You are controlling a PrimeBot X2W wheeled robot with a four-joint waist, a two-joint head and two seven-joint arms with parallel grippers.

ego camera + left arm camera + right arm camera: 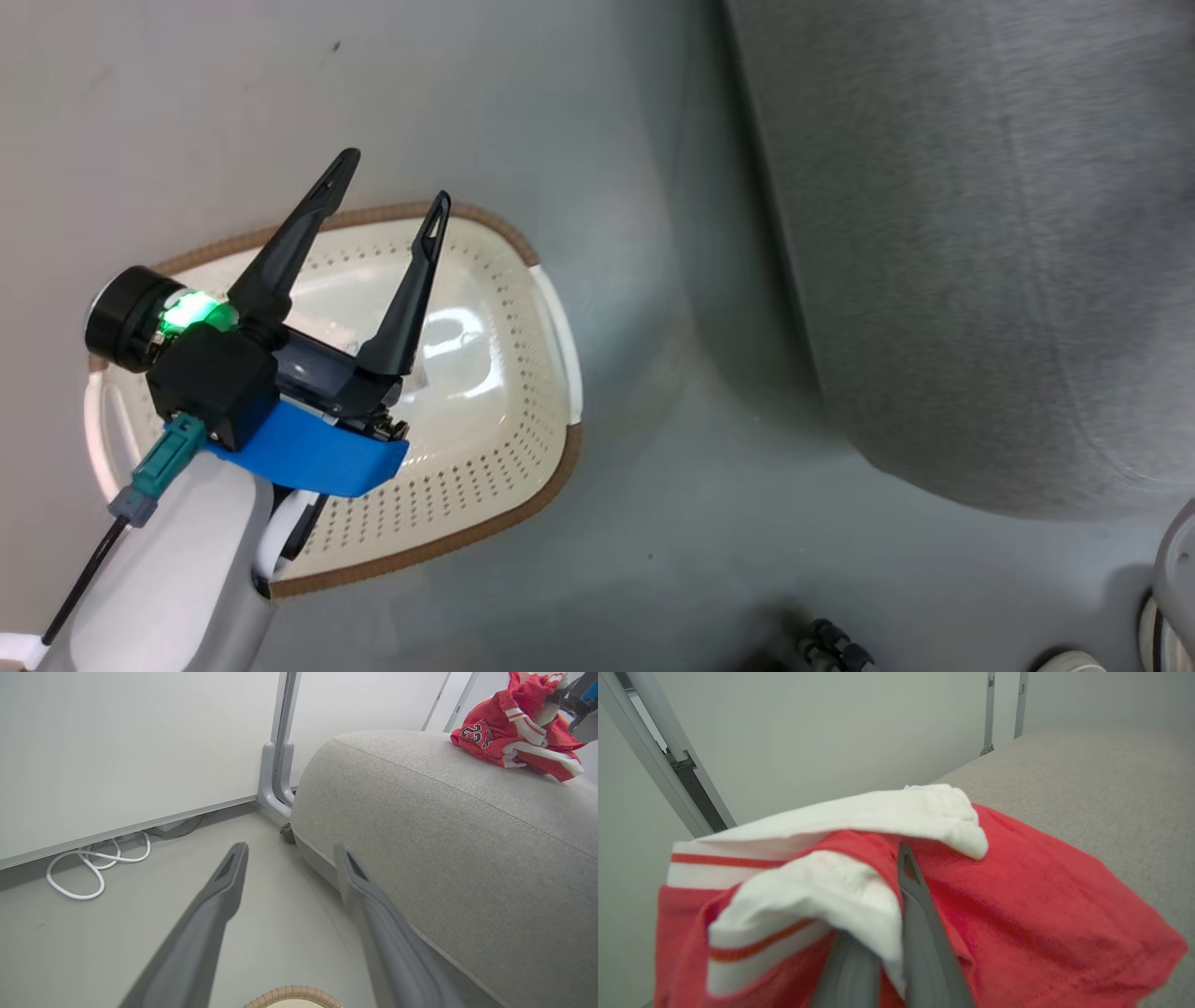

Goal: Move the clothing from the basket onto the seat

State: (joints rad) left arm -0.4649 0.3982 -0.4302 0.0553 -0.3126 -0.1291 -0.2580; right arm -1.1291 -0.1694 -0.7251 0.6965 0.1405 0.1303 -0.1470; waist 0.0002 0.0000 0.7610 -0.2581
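Observation:
The basket (509, 420) stands on the floor at the left of the head view, and its cream inside shows no fabric. My left gripper (394, 182) hangs open over it with nothing between its fingers. In the left wrist view the same gripper (292, 849) points at the floor beside the seat (444, 835), with the basket rim (292, 993) just below. The red and white clothing (504, 732) lies bunched on top of the seat, its upper folds drawn up to my right gripper (567, 695). Seen from its own wrist, my right gripper (901, 858) is shut on the clothing (1017, 896) above the seat (1087, 774).
The grey seat (980, 233) takes up the right of the head view, with a strip of bare floor between it and the basket. A white cable (93, 872) lies coiled along the wall panel. A grey panel post (280, 765) stands behind the seat's corner. Small dark wheels (831, 646) show at the bottom edge.

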